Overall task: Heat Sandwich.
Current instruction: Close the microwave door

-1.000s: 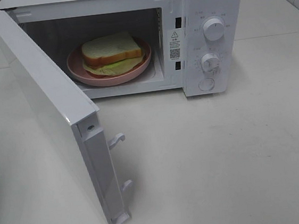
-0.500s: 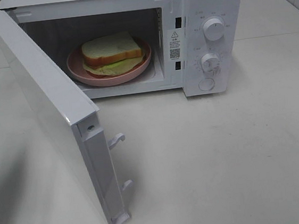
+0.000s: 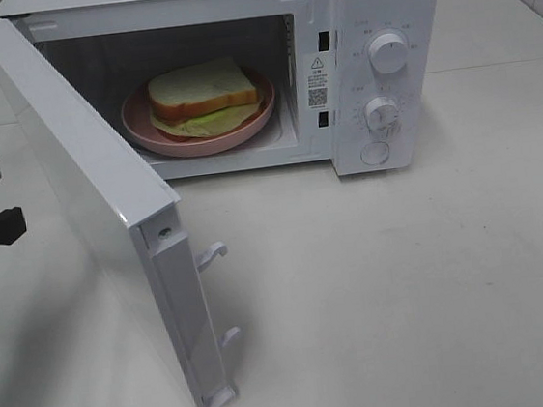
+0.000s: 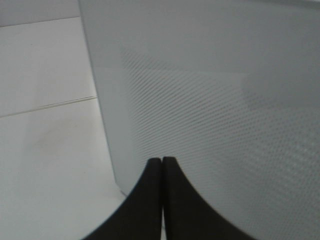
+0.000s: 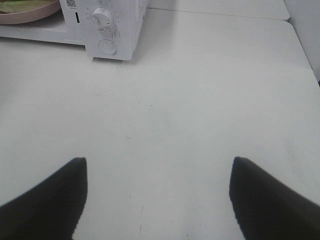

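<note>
Over the near part of the counter (image 3: 407, 286) the right gripper (image 5: 157, 160) is held with its jaws spread wide and with nothing between them. It is well apart from the microwave (image 3: 382, 2), which is seen far ahead of it. The nearest part of the oven is the free edge of its door (image 3: 96, 193). The door is swung wide open toward the near left corner of the counter, so that its two latch hooks (image 3: 211, 255) are pointed into the open. On the outer side of this door, toward the left edge of the counter, the left gripper (image 4: 162, 161) is placed with its jaws pressed together and with nothing held. Its tips are pointed at the dotted panel of the door from very near, but whether the panel is touched cannot be told. Farther back, inside the open cavity, the sandwich (image 3: 203, 87) is lying on the pink plate (image 3: 209, 144), and the plate is set on the cavity floor. The loading is therefore judged as done. What is left, as far as it can be judged, is first the closing of the door, for which the left gripper seems to be prepared. After that the two knobs (image 3: 389, 52) must be set on the control panel at the right side of the microwave; they are not yet touched by any gripper.
</note>
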Tool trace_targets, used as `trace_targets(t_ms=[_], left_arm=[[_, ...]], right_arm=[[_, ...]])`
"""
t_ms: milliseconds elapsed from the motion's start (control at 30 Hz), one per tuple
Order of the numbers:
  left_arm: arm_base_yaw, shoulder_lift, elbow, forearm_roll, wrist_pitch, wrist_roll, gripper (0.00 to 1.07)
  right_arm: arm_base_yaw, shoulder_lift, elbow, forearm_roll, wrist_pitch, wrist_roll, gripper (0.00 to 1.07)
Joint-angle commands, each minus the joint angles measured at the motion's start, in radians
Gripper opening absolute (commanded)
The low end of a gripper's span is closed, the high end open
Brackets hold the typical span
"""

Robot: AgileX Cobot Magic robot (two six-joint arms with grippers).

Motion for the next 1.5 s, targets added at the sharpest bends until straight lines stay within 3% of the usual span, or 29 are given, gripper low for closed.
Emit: trace_targets(t_ms=[33,167,300,433,500,800,1200,1500], left_arm=[[-0.007,0.018,-0.031,0.062,-0.019,-0.039,0.0],[-0.007,0.057,-0.065,0.097,-0.024,-0.105,0.0],[-0.024,0.064,-0.079,0.095,-0.021,-0.119,0.0],[-0.094,0.085,-0.095,0.069,-0.021,-0.082,0.0],[-0.153,0.112,-0.109,-0.014,-0.023,-0.04,0.0],[-0.315,0.203,-0.183,-0.198,-0.05,0.079,0.0],[-0.423,0.319,-0.374,-0.322,-0.037,0.142,0.0],[-0.431,0.408,-0.537,-0.364,0.028,0.138,0.0]], right_arm=[[-0.008,-0.026,0.0,0.0,-0.005,-0.005,0.76],[-0.008,-0.026,0.0,0.0,-0.005,-0.005,0.76],[-0.008,-0.026,0.0,0.0,-0.005,-0.005,0.76],[-0.008,-0.026,0.0,0.0,-0.005,-0.005,0.76],[-0.008,-0.026,0.0,0.0,-0.005,-0.005,0.76],[-0.008,-0.026,0.0,0.0,-0.005,-0.005,0.76],[-0.008,-0.026,0.0,0.0,-0.005,-0.005,0.76],[-0.008,-0.026,0.0,0.0,-0.005,-0.005,0.76]])
